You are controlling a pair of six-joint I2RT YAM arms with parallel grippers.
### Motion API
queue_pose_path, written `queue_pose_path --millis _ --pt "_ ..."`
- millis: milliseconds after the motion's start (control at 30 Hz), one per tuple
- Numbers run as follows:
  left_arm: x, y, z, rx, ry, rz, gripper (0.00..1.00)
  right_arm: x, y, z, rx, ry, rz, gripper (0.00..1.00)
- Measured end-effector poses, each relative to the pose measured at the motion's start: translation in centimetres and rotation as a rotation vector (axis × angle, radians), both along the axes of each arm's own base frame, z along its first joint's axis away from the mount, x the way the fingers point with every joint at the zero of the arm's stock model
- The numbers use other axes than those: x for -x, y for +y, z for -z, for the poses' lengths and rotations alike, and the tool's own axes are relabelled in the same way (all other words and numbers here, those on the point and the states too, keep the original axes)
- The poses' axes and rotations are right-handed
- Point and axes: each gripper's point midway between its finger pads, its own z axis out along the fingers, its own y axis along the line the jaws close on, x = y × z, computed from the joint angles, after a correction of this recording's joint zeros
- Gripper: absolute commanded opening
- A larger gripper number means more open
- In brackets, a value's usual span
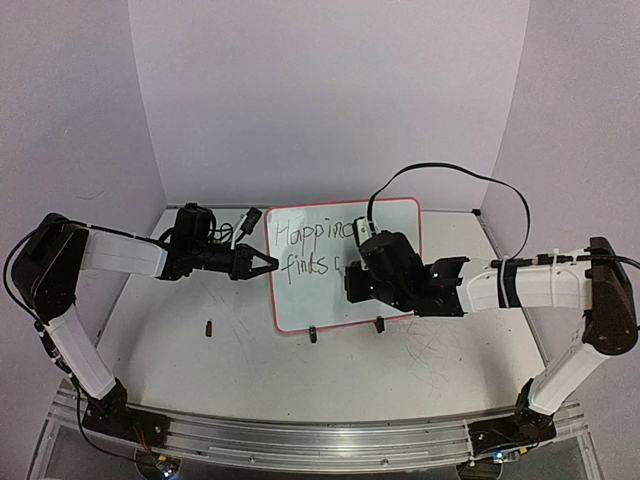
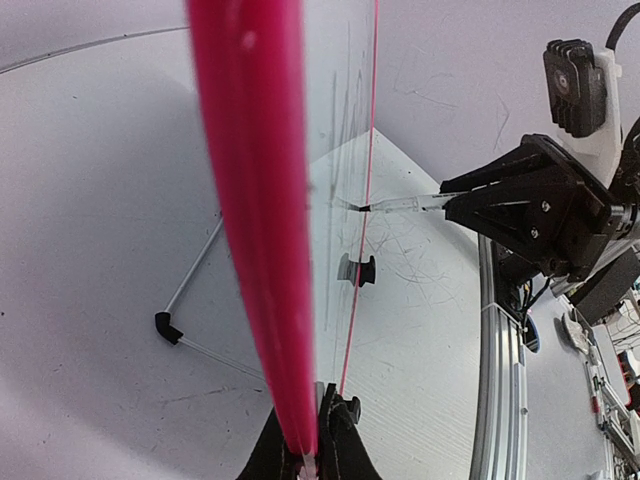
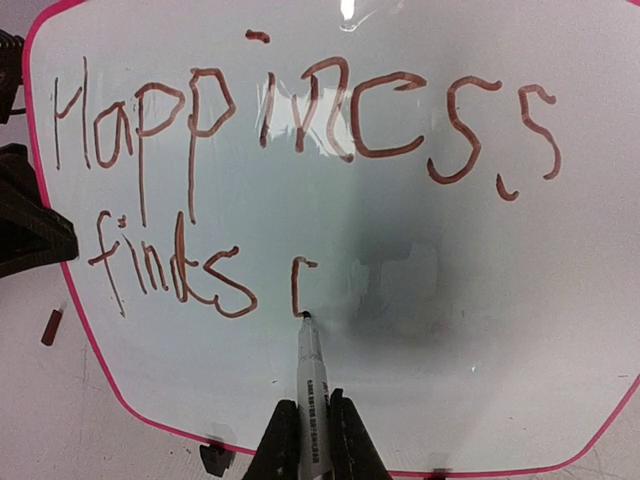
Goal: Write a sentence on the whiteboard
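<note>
The whiteboard (image 1: 330, 300) stands in the middle of the table (image 1: 200, 360), between the two arms, leaning back on two black clip feet (image 1: 312, 334) at its near edge. A small dark red piece (image 1: 209, 328), perhaps a cap, lies on the table off the board's near-left corner.

The right gripper (image 3: 312, 445) has its fingers pressed together on a marker (image 3: 310, 370). The marker's long axis runs straight out from the jaws, and its tip touches the board's face. The tip sits on the second line, at the foot of a short first stroke just after "finds".

The left gripper (image 2: 315, 450) is closed on the board's pink left edge and pinches the frame between its fingers, which looks like a steadying hold.

Farther up the board, the sentence (image 3: 300, 130) so far reads "Happiness" on the top line and "finds" below it.

The next move turns on the bare board to the right of the tip, along that second line. The right arm carries the pen and is already in contact, so it is the one placed to go on. It will likely have to slide sideways while keeping the marker pointed into the face.
</note>
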Motion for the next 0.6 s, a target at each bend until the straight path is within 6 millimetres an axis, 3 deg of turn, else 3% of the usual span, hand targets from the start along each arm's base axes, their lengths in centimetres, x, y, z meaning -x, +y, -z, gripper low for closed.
queue_pose_path --millis 600 --pt "0.0 0.0 0.0 -0.001 0.001 -0.001 0.00 -1.3 -0.7 -1.7 0.002 -0.049 0.051 0.00"
